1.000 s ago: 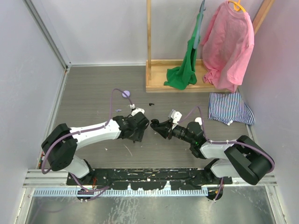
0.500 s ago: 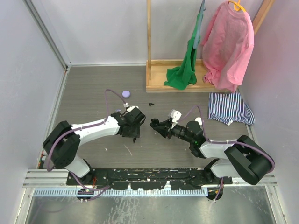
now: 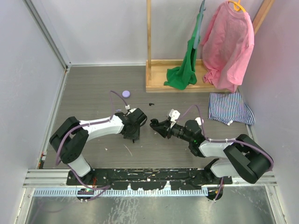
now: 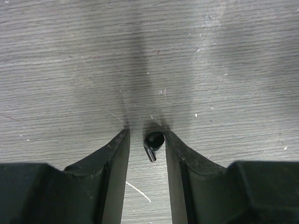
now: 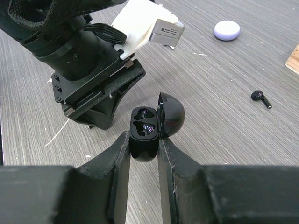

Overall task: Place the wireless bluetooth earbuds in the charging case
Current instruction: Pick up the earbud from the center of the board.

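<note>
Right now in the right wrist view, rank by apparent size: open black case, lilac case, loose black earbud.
1. open black case, nearest the camera, so its lead is unsure.
2. lilac case, farther off.
3. loose black earbud, clearly smallest.

In the left wrist view both fingers (image 4: 112, 177) of the left gripper (image 4: 146, 133) run off the bottom edge. The black earbud (image 4: 153, 141) between them sits in their shadow, so whether the nearer finger touches it cannot be told. From above, that earbud is mostly hidden under the gripper (only a small black tip shows past its lower edge). In the right wrist view the charging case (image 5: 142, 126) has its lower half hidden between the fingers of the right gripper (image 5: 143, 138), and the bottoms of its two wells are dark. Beyond those fingers a wooden corner (image 5: 294, 59) is cut by the edge.
</note>
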`<state>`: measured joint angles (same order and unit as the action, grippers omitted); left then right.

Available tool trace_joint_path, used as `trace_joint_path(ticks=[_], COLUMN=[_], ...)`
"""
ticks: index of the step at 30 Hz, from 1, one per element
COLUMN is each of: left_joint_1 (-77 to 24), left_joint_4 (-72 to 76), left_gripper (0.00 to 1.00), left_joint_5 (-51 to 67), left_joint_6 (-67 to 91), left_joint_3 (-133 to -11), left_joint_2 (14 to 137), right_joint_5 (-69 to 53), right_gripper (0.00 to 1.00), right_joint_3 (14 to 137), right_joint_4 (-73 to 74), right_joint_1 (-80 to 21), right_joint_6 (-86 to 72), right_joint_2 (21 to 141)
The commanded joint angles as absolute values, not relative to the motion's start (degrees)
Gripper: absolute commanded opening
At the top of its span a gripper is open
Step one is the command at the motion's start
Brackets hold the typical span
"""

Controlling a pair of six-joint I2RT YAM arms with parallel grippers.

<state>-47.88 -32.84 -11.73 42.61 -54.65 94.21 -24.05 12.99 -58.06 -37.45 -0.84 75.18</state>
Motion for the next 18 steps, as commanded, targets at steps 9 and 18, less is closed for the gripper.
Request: trace_joint_path(ticks=[9, 18], left_joint_1=[-47.5, -47.5], left_joint_4=[-32.2, -35.5], left_gripper=[0.33, 0.33], left_joint_5=[-8.5, -8.5], left_joint_6=[42.9, 44.8], left_joint_3=[-56.7, -55.9], left_joint_2=[98.8, 97.0], right_joint_5=[-24.0, -24.2], right_gripper=[0.06, 0.07], right_joint_3=[15.6, 15.6], right_joint_4=[-59.9, -59.6], right_joint_1=[-38.0, -38.1], right_joint_6=[0.0, 0.1], right_joint_2=[75.8, 75.5])
